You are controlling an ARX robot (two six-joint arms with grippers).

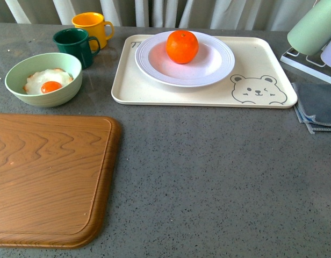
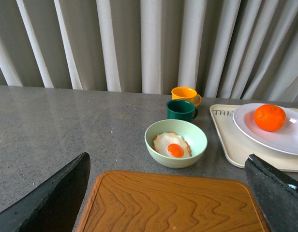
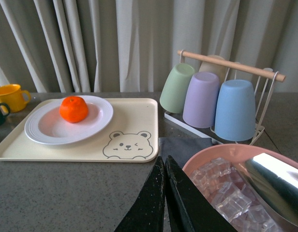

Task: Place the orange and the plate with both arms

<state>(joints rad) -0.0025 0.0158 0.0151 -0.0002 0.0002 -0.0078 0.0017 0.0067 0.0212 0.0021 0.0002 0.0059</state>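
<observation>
The orange sits in the well of the plate, and the plate rests on the left half of a cream tray at the far side of the surface. Left of the tray stand a green mug and a yellow mug, with a pale bowl holding a fried egg nearer; a wooden board fills the near left.

The orange looks firm and light, with dimpled skin that should give fair grip, but it is round and would roll if nudged; a hold across its widest part seems best. The plate appears glossy, stiff and breakable, heavier than the fruit; its wide ridged rim is the likely place to pinch, and it may slide on the smooth tray.

Neither arm shows in the front view. In the left wrist view the left fingers stand wide apart over the board, well short of the plate, which lies far and to the right of them. In the right wrist view the right fingers are pressed together on nothing, near a pink tub of ice, with the plate well away to the far left.
</observation>
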